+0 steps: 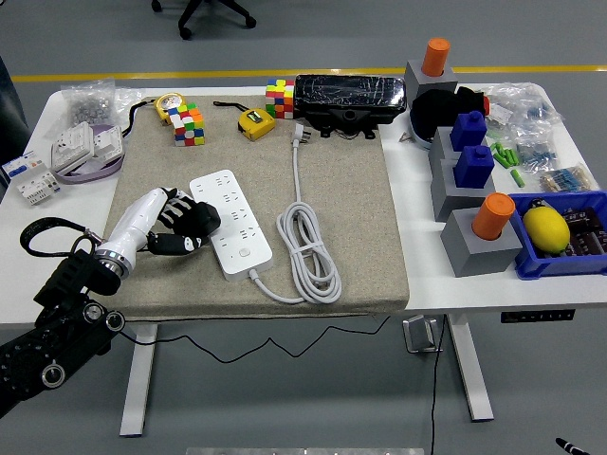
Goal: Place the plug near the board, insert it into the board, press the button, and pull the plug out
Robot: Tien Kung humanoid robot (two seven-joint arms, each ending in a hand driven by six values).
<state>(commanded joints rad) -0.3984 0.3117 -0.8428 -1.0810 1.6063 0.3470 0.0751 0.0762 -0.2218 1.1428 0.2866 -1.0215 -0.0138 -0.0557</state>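
The left hand (188, 226) sits low on the grey mat (360, 227), its black fingers loosely curled and holding a black plug, right up against the left edge of the white power strip (230, 222). That looks like the approach: the plug has to be brought beside the strip before it goes in. Whether the fingers actually touch the strip is hard to tell.

The strip's own plug (299, 136) lies well apart from the sockets, up near the far edge of the mat, beside the black case (349, 99). Its grey cable (308, 242) runs down the mat, coils in loops to the right of the strip and joins the strip's near end. The black plug has been brought near the board; the next step is still open.

The right hand is not in view. The cubes, tape measures and bins along the worktop (427, 275) sit clear of the working area.
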